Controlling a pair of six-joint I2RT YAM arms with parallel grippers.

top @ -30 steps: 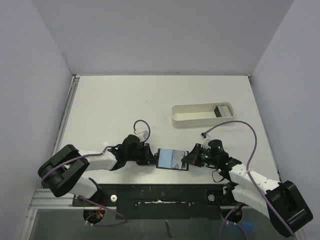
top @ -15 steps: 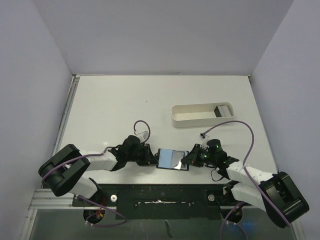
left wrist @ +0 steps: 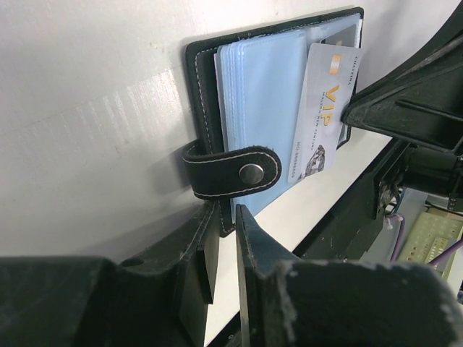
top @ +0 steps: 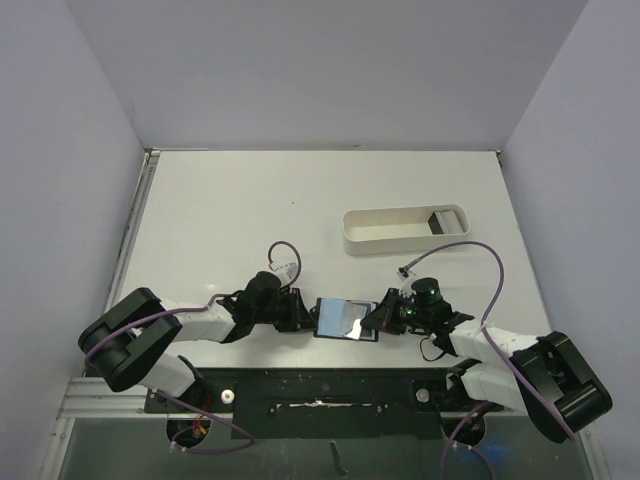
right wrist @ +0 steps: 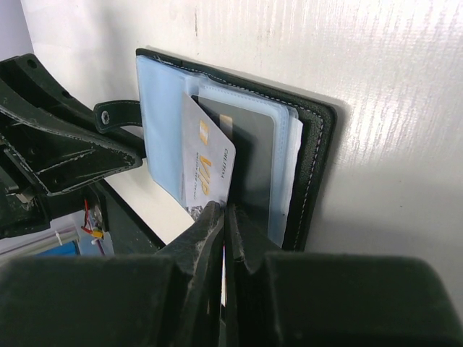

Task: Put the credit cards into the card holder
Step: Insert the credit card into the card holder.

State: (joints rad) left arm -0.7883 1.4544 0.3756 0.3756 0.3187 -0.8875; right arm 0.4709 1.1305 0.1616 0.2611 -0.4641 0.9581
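While the left pincer (left wrist: pixel 226 220) clamps the cover edge of the small black folding card holder (left wrist: pixel 264 108), which lies open near the front edge of the white desk (top: pixel 250 220) with pale blue sleeves fanned, a silvery VIP-printed credit card (left wrist: pixel 322 108) sits skewed, partly among the sleeves. Nipped tight in the right pincer (right wrist: pixel 223 213), it could buckle or snag a sleeve if pushed crooked.

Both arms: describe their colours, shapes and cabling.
The left arm and right arm have white links between rounded black joint housings. A purple cable loops along each, ending in a white plug near the wrist. Small green lights glow on the right wrist. The left gripper and right gripper have matte black, angular fingers.
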